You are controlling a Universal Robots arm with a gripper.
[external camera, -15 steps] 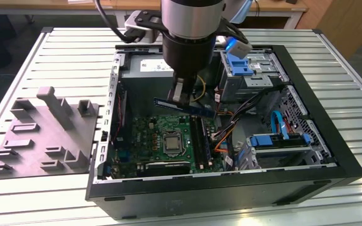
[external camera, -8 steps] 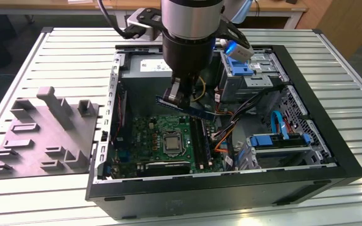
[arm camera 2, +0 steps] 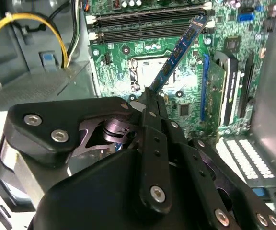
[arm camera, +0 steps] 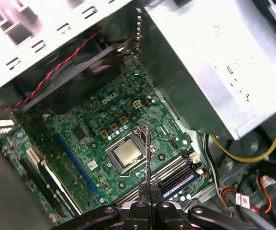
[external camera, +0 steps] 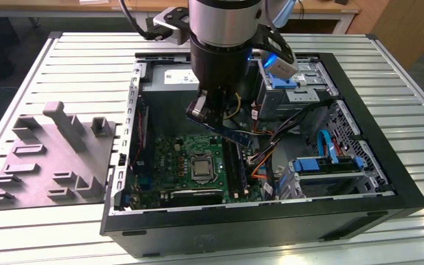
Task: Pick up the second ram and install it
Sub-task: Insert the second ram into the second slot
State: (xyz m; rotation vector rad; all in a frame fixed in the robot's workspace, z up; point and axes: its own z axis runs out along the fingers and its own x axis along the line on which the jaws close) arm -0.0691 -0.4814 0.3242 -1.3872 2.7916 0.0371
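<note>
Here the pincer [arm camera 2: 150,95] clamps the second ram [arm camera 2: 178,51], tilted above the motherboard [arm camera 2: 121,53].

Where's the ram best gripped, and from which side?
Across its two flat faces, near the middle, coming from above the open case. The ram is thin and flat, so only the faces give purchase, and the long edges stay free for the slots. The gripper holds it so now.
</note>
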